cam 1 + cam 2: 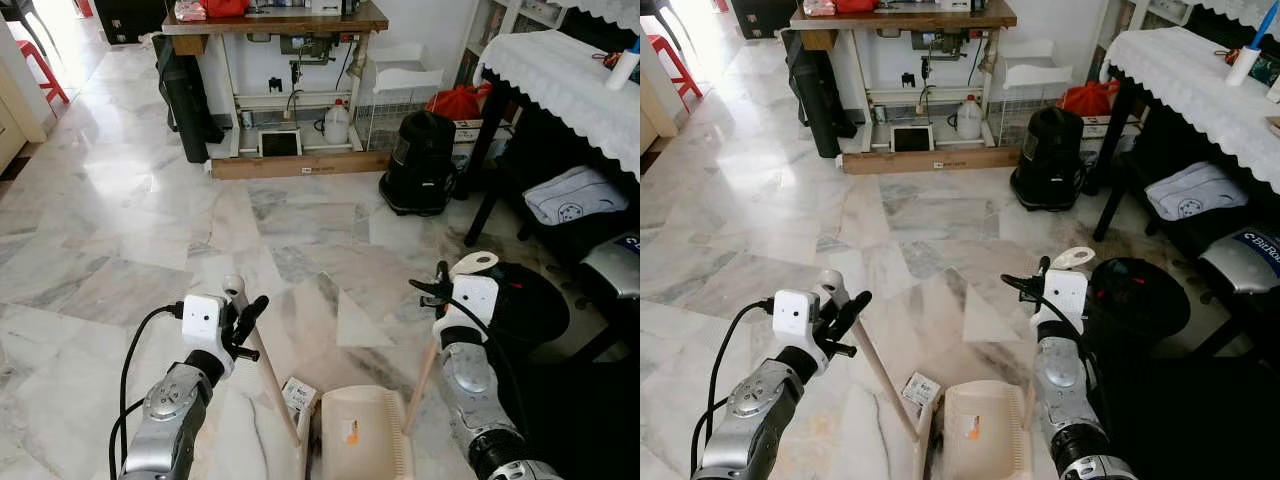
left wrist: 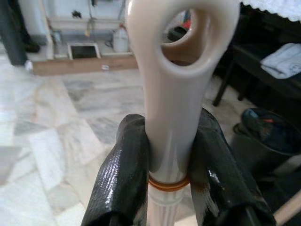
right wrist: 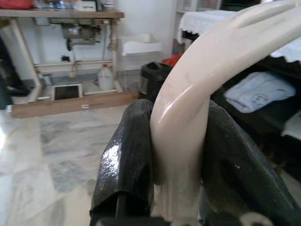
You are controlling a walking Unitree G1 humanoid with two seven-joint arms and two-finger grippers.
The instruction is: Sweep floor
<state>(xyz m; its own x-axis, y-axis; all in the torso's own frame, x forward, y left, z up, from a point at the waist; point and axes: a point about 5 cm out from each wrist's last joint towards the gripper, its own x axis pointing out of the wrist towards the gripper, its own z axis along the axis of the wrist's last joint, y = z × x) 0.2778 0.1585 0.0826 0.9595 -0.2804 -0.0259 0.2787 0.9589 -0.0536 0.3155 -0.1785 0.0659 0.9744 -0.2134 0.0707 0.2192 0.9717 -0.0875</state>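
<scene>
My left gripper (image 1: 245,322) is shut on the cream top of a broom handle (image 1: 234,289). Its wooden stick slants down to the floor beside a cream dustpan (image 1: 365,432). In the left wrist view the black fingers (image 2: 123,165) clamp the handle just below its hanging loop (image 2: 181,56). On the other side my right gripper (image 1: 437,290) is shut on the dustpan's long upright handle (image 1: 473,263); the right wrist view has that curved cream handle (image 3: 207,66) between both fingers (image 3: 124,155). A small white packet (image 1: 298,393) lies on the marble floor by the dustpan's left side.
A black round bin (image 1: 530,305) stands close to my right arm. Further back are a black vacuum (image 1: 420,160), a wooden sewing table (image 1: 275,22) and a lace-covered table (image 1: 560,75) at the right. Open marble floor (image 1: 130,220) stretches ahead and left.
</scene>
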